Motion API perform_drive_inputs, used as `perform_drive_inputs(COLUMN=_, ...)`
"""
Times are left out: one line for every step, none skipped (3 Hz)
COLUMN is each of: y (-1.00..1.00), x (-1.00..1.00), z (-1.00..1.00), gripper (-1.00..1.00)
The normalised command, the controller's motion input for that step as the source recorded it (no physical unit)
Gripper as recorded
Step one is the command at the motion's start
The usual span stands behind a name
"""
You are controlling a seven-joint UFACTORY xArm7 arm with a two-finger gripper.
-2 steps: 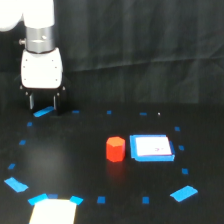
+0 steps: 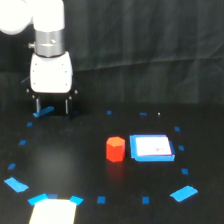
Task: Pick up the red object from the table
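Pincer (image 2: 52,106): mine hung at the far side of the exterior view's left, its two fingers spread apart with nothing between them
Block: the red object (image 2: 115,149) stood upright on the table (image 2: 75,165), just beside the white pad (image 2: 152,148), well apart from me
Approach: I judged it best to centre over the block, then descend with fingers clear of the pad
Writing: none readable; only blue tape marks (image 2: 186,192) showed

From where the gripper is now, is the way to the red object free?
Probably yes. The gripper hangs over the table toward the exterior view's left, and nothing stands between it and the red object; only the white pad sits close beside it.
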Motion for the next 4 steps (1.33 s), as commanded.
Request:
perform_drive_inputs(y=-0.71, x=1.00, z=-0.27, gripper=0.97)
perform_drive_inputs(y=-0.67, x=1.00, z=0.01, gripper=1.00)
perform_drive_inputs(y=-1.00, x=0.70, z=0.00, gripper=1.00)
perform_drive_inputs(y=-1.00, x=0.77, z=0.17, gripper=1.00)
